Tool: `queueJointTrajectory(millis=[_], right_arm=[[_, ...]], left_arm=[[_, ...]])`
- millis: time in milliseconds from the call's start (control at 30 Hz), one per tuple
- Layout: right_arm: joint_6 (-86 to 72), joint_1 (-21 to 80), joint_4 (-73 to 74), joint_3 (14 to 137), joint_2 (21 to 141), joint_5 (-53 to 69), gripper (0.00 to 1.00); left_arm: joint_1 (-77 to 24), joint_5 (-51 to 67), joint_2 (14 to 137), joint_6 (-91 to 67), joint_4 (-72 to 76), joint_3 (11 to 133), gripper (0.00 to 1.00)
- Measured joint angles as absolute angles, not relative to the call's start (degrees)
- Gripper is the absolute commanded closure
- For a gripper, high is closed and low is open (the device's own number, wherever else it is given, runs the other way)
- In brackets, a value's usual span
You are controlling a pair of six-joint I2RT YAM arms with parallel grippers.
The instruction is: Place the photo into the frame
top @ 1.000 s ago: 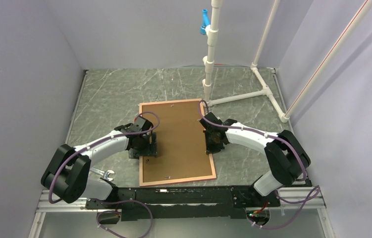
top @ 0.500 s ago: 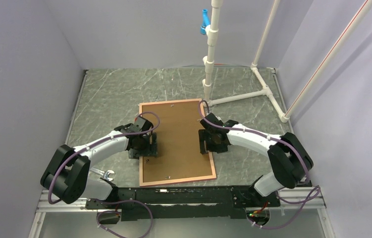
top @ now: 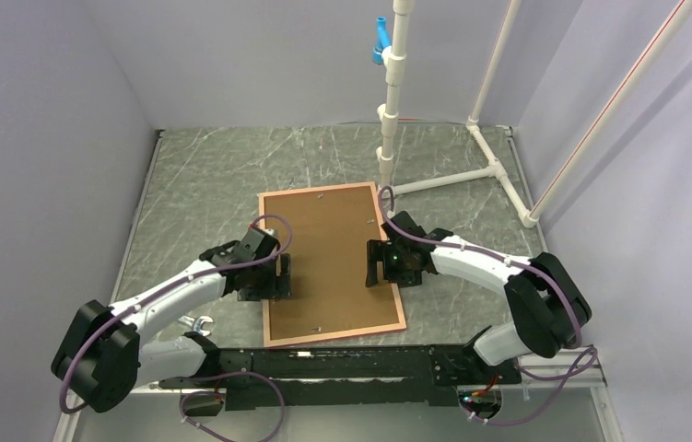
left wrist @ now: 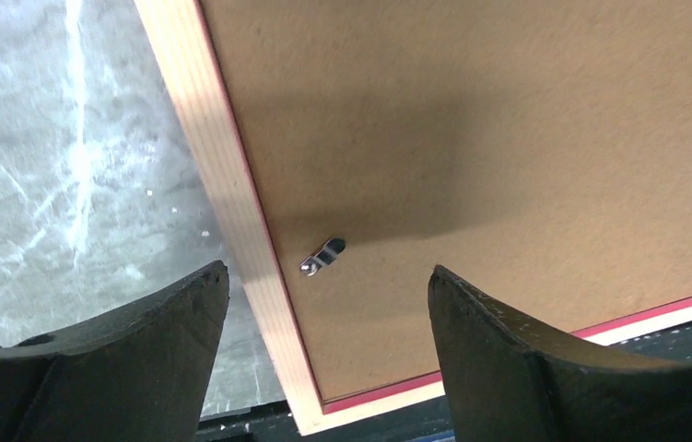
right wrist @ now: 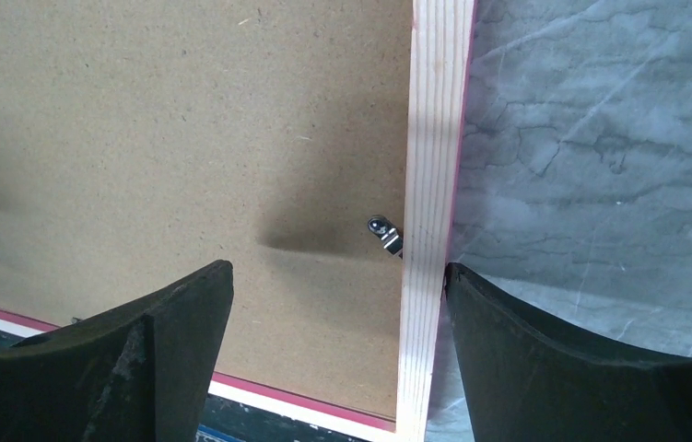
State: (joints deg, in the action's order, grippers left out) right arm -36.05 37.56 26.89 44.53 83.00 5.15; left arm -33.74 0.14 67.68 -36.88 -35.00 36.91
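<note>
Top external view: the frame [top: 334, 337] lies face down mid-bench [top: 204, 184], with a brown backing board [top: 328, 249] inside it. The left end effector [top: 273, 276] hangs open over the frame's left edge. The right end effector [top: 377, 265] hangs open over its right edge, near a clip [right wrist: 385, 233].

Both arms reach forward over the bench and bend inward at the elbows, so the two hands face each other across the middle. The left hand [top: 275, 276] hangs low, pointing down and rightward, its fingers [left wrist: 139, 359] spread wide with nothing gripped. The right hand [top: 377, 262] points down and leftward, fingers [right wrist: 130, 359] likewise wide apart, gripping nothing.
</note>
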Motion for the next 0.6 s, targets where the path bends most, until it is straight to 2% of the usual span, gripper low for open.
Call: queueJointTrajectory(millis=[367, 600], right_arm=[[-36.1, 37.3, 25.9, 44.3, 84.6, 6.0, 0.14], [-36.1, 37.3, 25.9, 44.3, 84.7, 6.1, 0.14]], left_arm=[[-34.6, -0.5, 69.6, -37.9, -34.4, 33.6, 0.33], [-35.0, -1.0, 69.5, -39.9, -33.7, 33.2, 0.50]])
